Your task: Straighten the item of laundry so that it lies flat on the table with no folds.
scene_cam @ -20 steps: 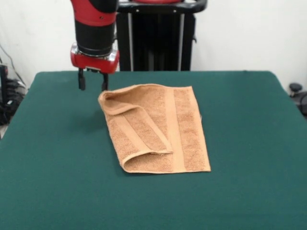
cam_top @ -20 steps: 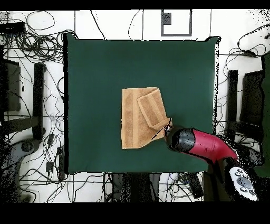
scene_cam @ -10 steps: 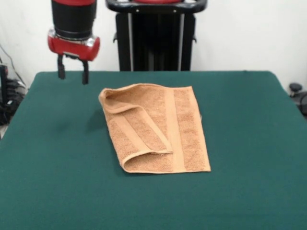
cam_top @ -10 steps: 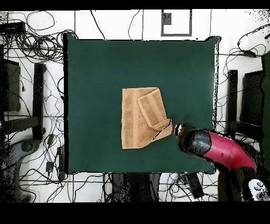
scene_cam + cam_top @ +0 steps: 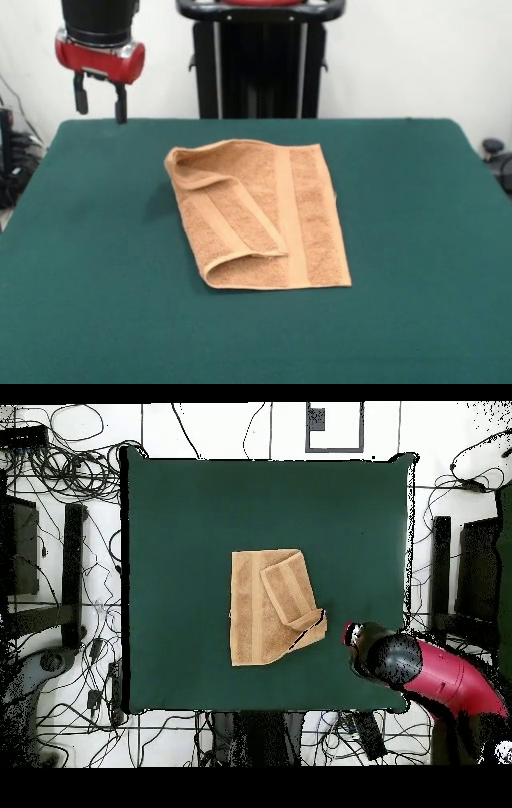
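Open room: wide bare green on every side of the towel (image 5: 264, 216); the worktop's (image 5: 416, 320) near strip and both flanks are free.
Towel place: about mid-worktop in the overhead view (image 5: 270, 606), well apart from all four edges.
Towel edges: near edge straight at its right end, rounded into a fold at its left; right side straight; left side a doubled fold.
Fold: one flap turned over the left part, running diagonally from the far left corner toward the near edge, its woven band lying face up.
Bands: a second flat band runs near to far, right of the flap.
Worktop: dark green, felt-like, rectangular, far larger than the towel.
Towel stuff: orange-tan terry, looped nap.
Gripper (image 5: 100, 102): raised above the far left corner of the worktop, apart from the towel; two dark fingers (image 5: 121, 104) spread with a gap between them, holding nothing.
Room: white wall behind; cables on the floor round the worktop in the overhead view.
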Tool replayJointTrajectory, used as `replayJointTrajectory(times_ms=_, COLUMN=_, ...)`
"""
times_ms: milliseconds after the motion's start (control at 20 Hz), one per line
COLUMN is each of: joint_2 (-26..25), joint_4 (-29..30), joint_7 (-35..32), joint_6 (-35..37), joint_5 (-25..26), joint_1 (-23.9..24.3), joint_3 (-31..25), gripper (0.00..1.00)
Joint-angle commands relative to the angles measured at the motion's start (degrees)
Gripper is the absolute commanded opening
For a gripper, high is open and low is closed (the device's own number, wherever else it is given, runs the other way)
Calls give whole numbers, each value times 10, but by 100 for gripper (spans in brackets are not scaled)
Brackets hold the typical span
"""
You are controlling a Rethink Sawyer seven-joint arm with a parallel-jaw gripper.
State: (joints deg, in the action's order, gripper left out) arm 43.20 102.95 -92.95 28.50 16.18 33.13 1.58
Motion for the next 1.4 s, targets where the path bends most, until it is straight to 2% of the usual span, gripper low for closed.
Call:
replayJointTrajectory(times_ms=50, joint_2=-18, joint_4=-16, joint_7=37, joint_6=65, joint_5=0, joint_1=-24, joint_3=-107, gripper=100)
replayJointTrajectory(times_ms=400, joint_2=-12, joint_4=-27, joint_7=6, joint_6=73, joint_5=-29, joint_1=-27, joint_3=-135, gripper=100)
replayJointTrajectory(times_ms=1100, joint_2=-19, joint_4=-52, joint_7=-21, joint_6=92, joint_5=-33, joint_1=-51, joint_3=-135, gripper=100)
replayJointTrajectory(times_ms=1400, joint_2=-25, joint_4=-48, joint_7=-50, joint_6=75, joint_5=-40, joint_1=-73, joint_3=-127, gripper=100)
